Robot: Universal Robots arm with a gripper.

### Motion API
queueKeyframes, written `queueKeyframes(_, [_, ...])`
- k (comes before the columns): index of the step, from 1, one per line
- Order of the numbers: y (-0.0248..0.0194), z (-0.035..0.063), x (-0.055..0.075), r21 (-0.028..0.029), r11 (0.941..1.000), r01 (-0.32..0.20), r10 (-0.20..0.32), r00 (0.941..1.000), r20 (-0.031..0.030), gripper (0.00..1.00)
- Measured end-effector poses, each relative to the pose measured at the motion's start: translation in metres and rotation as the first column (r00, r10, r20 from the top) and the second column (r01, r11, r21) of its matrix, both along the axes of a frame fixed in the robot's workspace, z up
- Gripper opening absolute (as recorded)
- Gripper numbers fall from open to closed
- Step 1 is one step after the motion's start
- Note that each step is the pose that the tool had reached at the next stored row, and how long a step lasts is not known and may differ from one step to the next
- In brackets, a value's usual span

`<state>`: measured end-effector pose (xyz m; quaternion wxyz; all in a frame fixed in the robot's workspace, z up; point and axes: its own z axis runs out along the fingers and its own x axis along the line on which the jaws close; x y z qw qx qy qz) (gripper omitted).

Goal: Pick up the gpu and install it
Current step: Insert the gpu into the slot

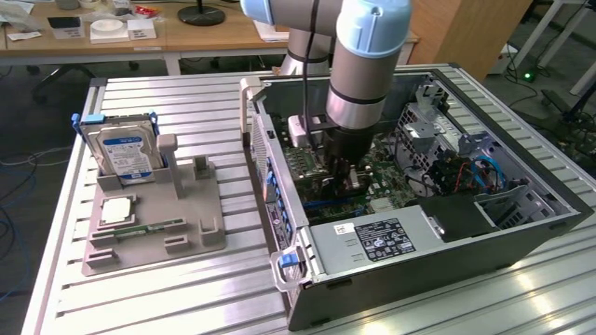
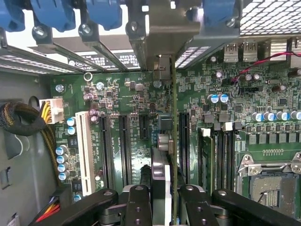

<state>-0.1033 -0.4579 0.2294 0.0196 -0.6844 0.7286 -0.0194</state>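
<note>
Exterior view: the arm's gripper [image 1: 341,172] is down inside the open computer case [image 1: 521,230], mid-frame, over the motherboard [image 1: 391,178].

Wrist view fills in what that angle hides: the black fingers [image 2: 139,207] are clenched on the gpu [image 2: 173,141], a thin card seen edge-on, standing upright over the green motherboard [image 2: 117,94] among the long black expansion slots [image 2: 124,146], its pale metal bracket [image 2: 169,33] up against the perforated rear wall by the blue clips [image 2: 106,12]. Whether it is seated I cannot tell. From outside, at left of the frame, a silver blue-labelled hard drive [image 1: 125,155] stands upright in a matte grey holder [image 1: 153,223] on the ribbed aluminium table [image 1: 186,293].
</note>
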Motion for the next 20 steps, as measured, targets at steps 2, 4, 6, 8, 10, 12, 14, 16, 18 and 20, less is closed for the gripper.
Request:
queueKeyframes(2, [0.0000, -0.0002, -0.0017, 0.0001, 1.0000, 0.000, 0.000, 1.0000, 0.0003, 0.28])
queueKeyframes(4, [0.0001, -0.0002, -0.0023, 0.0001, 1.0000, 0.000, 0.000, 1.0000, 0.0000, 0.28])
queueKeyframes(6, [0.0000, -0.0002, -0.0026, 0.0000, 1.0000, 0.000, 0.000, 1.0000, 0.0000, 0.28])
queueKeyframes(8, [0.0000, -0.0002, -0.0026, 0.0001, 1.0000, 0.000, 0.000, 1.0000, -0.0001, 0.28])
queueKeyframes(10, [0.0000, -0.0002, -0.0026, 0.0000, 1.0000, 0.000, 0.000, 1.0000, -0.0001, 0.28])
queueKeyframes(12, [0.0000, -0.0002, -0.0026, 0.0000, 1.0000, 0.000, 0.000, 1.0000, -0.0001, 0.28])
queueKeyframes(14, [0.0000, -0.0002, -0.0026, 0.0000, 1.0000, 0.000, 0.000, 1.0000, -0.0001, 0.28])
queueKeyframes(16, [0.0000, -0.0002, -0.0026, 0.0000, 1.0000, 0.000, 0.000, 1.0000, -0.0001, 0.28])
queueKeyframes(18, [0.0000, -0.0002, -0.0026, 0.0001, 1.0000, 0.000, 0.000, 1.0000, -0.0001, 0.28])
queueKeyframes(20, [0.0000, -0.0002, -0.0026, 0.0001, 1.0000, 0.000, 0.000, 1.0000, -0.0001, 0.28])
